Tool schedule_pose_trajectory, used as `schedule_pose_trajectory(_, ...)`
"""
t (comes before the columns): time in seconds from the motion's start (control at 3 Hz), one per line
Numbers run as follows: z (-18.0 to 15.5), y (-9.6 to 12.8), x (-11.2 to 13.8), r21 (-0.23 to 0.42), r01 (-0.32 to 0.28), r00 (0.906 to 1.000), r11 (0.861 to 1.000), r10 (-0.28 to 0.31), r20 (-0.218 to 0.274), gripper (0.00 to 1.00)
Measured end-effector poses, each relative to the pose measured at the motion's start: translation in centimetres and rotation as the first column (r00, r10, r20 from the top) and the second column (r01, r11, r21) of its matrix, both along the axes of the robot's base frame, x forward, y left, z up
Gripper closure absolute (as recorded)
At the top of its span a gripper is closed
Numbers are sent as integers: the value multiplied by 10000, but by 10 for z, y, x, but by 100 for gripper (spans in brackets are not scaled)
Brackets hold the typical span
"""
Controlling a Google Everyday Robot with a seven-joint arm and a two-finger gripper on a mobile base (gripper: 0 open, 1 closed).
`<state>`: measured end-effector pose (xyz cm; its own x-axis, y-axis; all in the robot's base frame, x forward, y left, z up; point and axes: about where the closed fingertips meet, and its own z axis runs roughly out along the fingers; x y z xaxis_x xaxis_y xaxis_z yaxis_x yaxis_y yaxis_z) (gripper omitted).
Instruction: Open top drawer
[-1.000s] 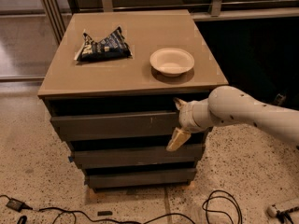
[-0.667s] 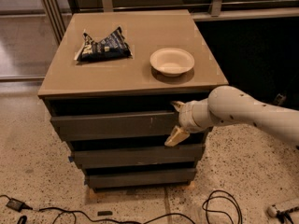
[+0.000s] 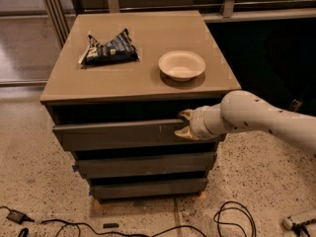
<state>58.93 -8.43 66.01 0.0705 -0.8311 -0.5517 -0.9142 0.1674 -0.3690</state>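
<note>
Leftmost on the worktop lies a dark snack bag; a pale bowl sits to its right, well apart. Below the worktop's near edge, under a dark gap, the top drawer spans the cabinet front. The gripper is at the drawer's right part, unclenched: upper finger at the drawer's top edge, the lower one against its face. The white arm enters from the right.
</note>
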Motion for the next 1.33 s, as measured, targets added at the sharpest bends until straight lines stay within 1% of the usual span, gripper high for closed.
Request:
schedule_pose_trajectory(0.33,5,1,-1,-43,-25,10000,10000,25,15,88)
schedule_pose_trajectory(0.67,11,0,-1,-43,-25,10000,10000,25,15,100)
schedule_pose_trajectory(1.0,12,-5,-16,-22,26,10000,10000,-26,-77,100)
schedule_pose_trajectory(1.33,14,-5,-17,-22,26,10000,10000,-26,-77,100)
